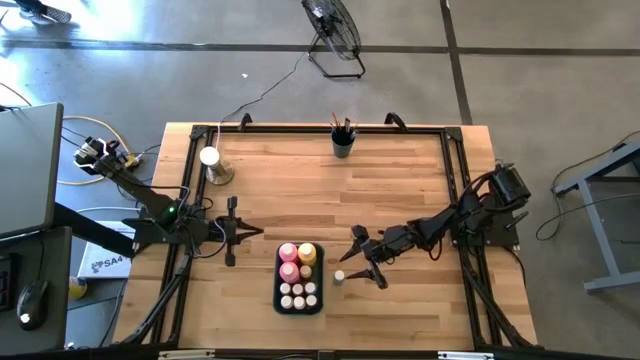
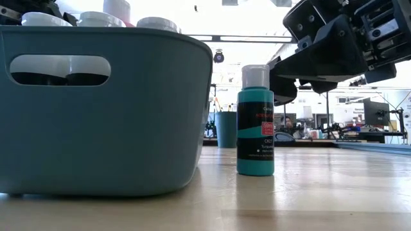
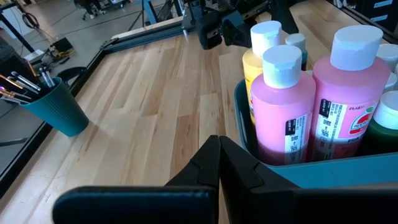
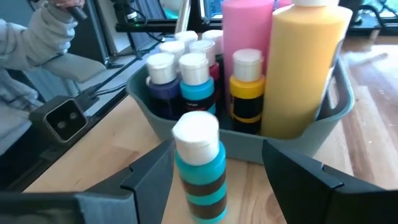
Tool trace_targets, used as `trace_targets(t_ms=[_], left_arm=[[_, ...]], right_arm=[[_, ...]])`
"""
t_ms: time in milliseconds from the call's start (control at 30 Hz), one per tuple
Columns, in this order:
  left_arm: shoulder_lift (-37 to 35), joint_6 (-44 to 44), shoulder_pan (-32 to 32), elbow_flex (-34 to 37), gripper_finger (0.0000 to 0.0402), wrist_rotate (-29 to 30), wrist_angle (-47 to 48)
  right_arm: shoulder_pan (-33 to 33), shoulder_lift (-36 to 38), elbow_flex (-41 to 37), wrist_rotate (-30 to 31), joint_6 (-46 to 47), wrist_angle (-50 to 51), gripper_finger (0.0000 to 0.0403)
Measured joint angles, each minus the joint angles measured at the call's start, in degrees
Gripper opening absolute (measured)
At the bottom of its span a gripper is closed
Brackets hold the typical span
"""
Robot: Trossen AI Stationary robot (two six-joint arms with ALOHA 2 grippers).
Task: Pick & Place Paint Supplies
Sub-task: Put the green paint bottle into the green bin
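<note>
My right gripper (image 4: 214,168) sits partly open just short of one teal paint bottle (image 4: 199,165), gripping nothing; left gripper (image 3: 217,163) closed, empty.

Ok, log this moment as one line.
right gripper: open, just short of turquoise bottle | bottle: upright on table beside bin | left gripper: shut, waiting

A grey concrete floor (image 1: 400,30) surrounds the wooden table (image 1: 300,180). A black floor fan (image 1: 333,30) stands beyond its far edge, and a metal-framed stand (image 1: 610,200) sits to the right. Bright daylight fills the room behind.
</note>
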State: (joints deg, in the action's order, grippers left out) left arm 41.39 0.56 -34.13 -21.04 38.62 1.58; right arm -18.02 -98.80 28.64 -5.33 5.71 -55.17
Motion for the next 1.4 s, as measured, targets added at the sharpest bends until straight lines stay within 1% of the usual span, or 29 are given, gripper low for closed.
trace_targets(t_ms=[200,400,567,833,967,1100,1400], left_arm=[[0.0,-0.1,0.0,0.0,0.0,0.1,0.0],[0.0,0.4,0.0,0.0,0.0,-0.1,0.3],[0.0,1.6,0.0,0.0,0.0,-0.1,2.1],[0.0,1.7,0.0,0.0,0.0,-0.1,2.0],[0.0,1.8,0.0,0.0,0.0,0.0,2.0],[0.0,2.7,0.0,0.0,0.0,0.0,2.0],[0.0,3.0,0.0,0.0,0.0,-0.1,3.0]], right_arm=[[0.0,-1.5,0.6,0.8,0.0,-0.9,0.0238],[0.0,-6.1,3.8,-1.4,0.3,-0.8,0.0238],[0.0,-6.3,3.9,-2.2,0.3,-1.0,0.0238],[0.0,-6.3,4.0,-2.6,1.7,-1.6,0.0238],[0.0,-8.2,6.2,-2.8,1.7,-1.7,0.0238],[-0.1,-11.0,8.3,-5.4,1.8,-1.4,0.0238],[0.1,-10.8,8.5,-5.5,1.8,-1.7,0.0238]])
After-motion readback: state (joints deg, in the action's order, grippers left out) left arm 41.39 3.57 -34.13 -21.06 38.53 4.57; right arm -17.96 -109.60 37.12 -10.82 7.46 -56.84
